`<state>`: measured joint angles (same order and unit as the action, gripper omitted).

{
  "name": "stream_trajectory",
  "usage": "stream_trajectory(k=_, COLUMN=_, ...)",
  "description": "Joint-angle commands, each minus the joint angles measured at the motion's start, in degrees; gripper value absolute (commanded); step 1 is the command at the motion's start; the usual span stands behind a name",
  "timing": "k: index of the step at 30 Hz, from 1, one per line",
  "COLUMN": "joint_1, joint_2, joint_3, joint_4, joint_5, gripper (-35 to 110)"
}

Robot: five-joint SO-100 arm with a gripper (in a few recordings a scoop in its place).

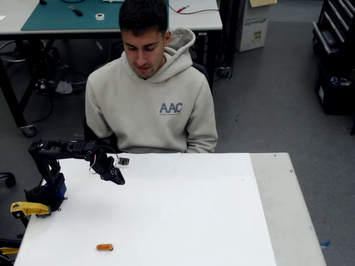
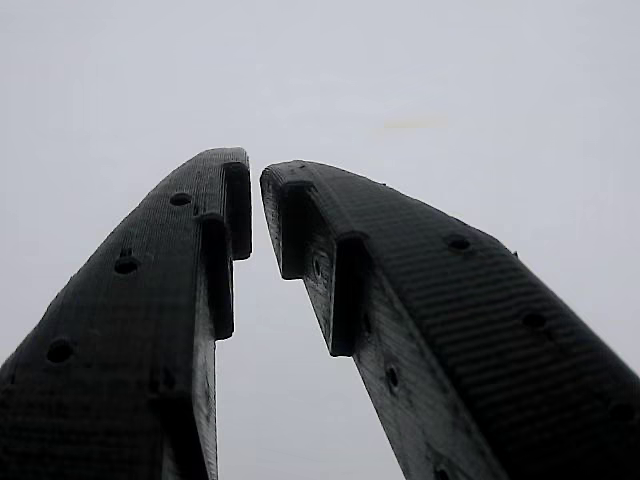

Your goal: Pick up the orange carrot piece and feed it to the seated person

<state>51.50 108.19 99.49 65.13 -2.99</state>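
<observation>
My hand (image 1: 117,178) hangs above the bench (image 1: 183,210) near its far left corner, tilted down, with nothing in it. In the wrist view my two black fingers (image 2: 190,260) stand almost together at the tips, a thin gap between them, and there is only pale bench surface beyond. The carrot piece (image 1: 105,247) lies flat close to the near edge of the bench, towards the left, well apart from my hand. The seated person (image 1: 151,94) in a beige hoodie sits just behind the far edge, head bowed towards the bench.
</observation>
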Motion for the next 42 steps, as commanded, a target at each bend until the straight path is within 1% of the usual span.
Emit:
stream_trajectory(k=1, joint_1=3.4, joint_2=1.7, joint_3=-1.8, joint_4=0.4, joint_5=-3.4, gripper=-2)
stream_trajectory(k=7, joint_1=9.2, joint_2=1.8, joint_3=4.3, joint_4=-0.4, joint_5=-8.2, gripper=-2)
stream_trajectory(k=8, joint_1=13.1, joint_2=1.8, joint_3=5.4, joint_4=-0.4, joint_5=-12.2, gripper=-2)
stream_trajectory(k=10, joint_1=17.2, joint_2=1.7, joint_3=6.2, joint_4=-0.4, joint_5=-16.3, gripper=-2)
stream_trajectory(k=14, joint_1=21.2, joint_2=1.7, joint_3=5.8, joint_4=-0.4, joint_5=-19.2, gripper=-2)
stream_trajectory(k=19, joint_1=23.0, joint_2=0.6, joint_3=5.4, joint_4=-0.6, joint_5=-20.1, gripper=-2)
stream_trajectory(k=21, joint_1=23.3, joint_2=-0.5, joint_3=5.4, joint_4=-2.2, joint_5=-20.1, gripper=-2)
stream_trajectory(k=25, joint_1=23.5, joint_2=-3.3, joint_3=5.4, joint_4=-9.5, joint_5=-20.0, gripper=-2)
stream_trajectory(k=28, joint_1=25.5, joint_2=-5.6, joint_3=5.5, joint_4=-15.2, joint_5=-20.0, gripper=-2)
stream_trajectory(k=34, joint_1=30.0, joint_2=-9.6, joint_3=5.4, joint_4=-22.6, joint_5=-20.3, gripper=-2)
stream_trajectory(k=37, joint_1=31.8, joint_2=-10.3, joint_3=5.4, joint_4=-24.5, joint_5=-20.3, gripper=-2)
stream_trajectory(k=42, joint_1=33.0, joint_2=-10.5, joint_3=5.8, joint_4=-24.8, joint_5=-20.4, gripper=-2)
